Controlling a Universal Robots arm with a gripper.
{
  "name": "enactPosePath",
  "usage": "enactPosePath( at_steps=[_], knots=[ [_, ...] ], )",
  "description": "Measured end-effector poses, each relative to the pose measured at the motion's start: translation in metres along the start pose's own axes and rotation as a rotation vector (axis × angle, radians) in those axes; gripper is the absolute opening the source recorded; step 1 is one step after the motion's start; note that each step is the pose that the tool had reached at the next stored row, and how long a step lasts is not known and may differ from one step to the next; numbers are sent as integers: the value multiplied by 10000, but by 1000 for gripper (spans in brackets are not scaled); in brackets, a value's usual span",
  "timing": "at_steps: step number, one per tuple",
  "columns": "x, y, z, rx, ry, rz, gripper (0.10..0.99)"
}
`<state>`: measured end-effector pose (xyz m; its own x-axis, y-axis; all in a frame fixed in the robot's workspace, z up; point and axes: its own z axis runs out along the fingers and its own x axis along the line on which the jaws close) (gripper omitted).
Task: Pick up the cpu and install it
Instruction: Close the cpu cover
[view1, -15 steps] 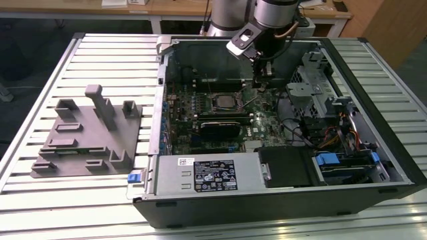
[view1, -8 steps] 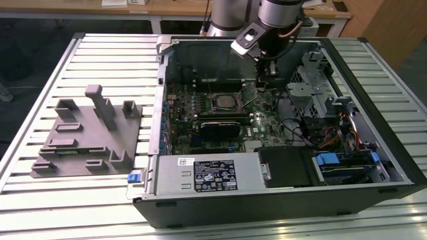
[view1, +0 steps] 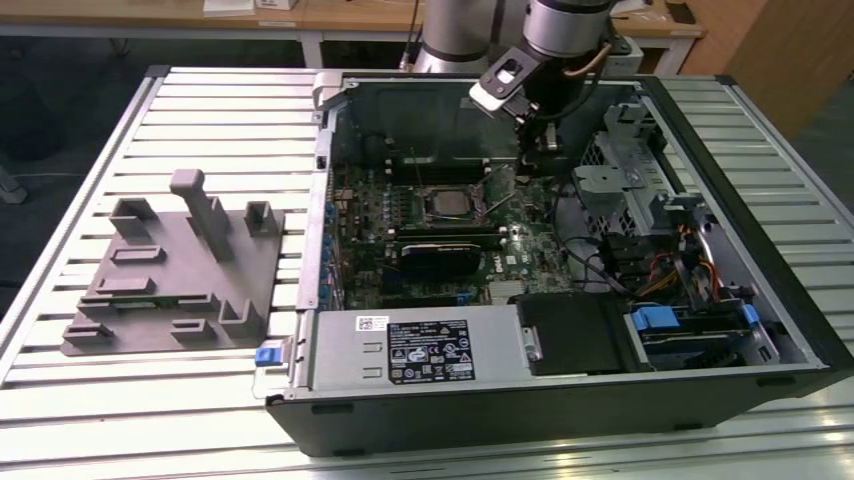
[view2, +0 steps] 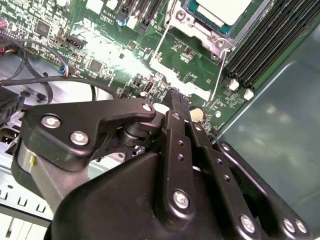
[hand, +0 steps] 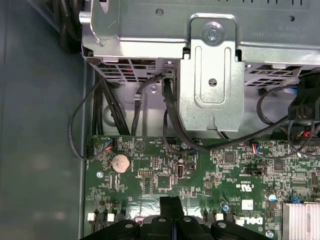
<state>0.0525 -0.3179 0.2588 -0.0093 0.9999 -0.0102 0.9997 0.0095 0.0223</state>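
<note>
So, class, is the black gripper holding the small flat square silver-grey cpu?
No, the cpu lies in the motherboard socket, apart from the shut gripper.

We've got a slatted metal table (view1: 200, 110), a grey plastic tray (view1: 174, 275) on the exterior view's left and an open computer case (view1: 534, 418) just beside it.

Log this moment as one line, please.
cpu: in the socket | gripper: fingers shut, holding nothing, over the motherboard beside the socket | computer case: open
</note>
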Motion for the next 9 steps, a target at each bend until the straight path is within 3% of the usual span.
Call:
enactPosePath(
  at_steps=[9],
  knots=[
    [21, 52, 47, 5, 0, 0, 106]
  ],
)
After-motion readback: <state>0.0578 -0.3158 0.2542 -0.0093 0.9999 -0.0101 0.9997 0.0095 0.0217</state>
